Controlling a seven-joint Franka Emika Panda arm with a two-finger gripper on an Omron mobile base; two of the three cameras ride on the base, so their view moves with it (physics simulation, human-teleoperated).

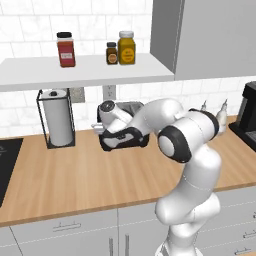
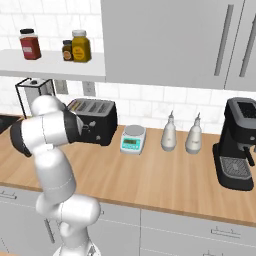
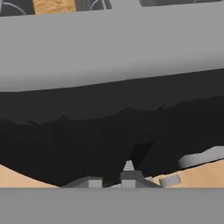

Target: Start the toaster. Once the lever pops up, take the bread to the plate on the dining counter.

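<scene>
At the toaster on the desk
The fingers pressed against its black front; their spread could not be told.

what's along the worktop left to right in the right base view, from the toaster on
toaster → kitchen scale → first pale bottle → second pale bottle → black coffee machine

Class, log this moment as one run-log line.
phase: starting toaster | tool: at its left end | bread: none seen | lever: not discernible
</scene>
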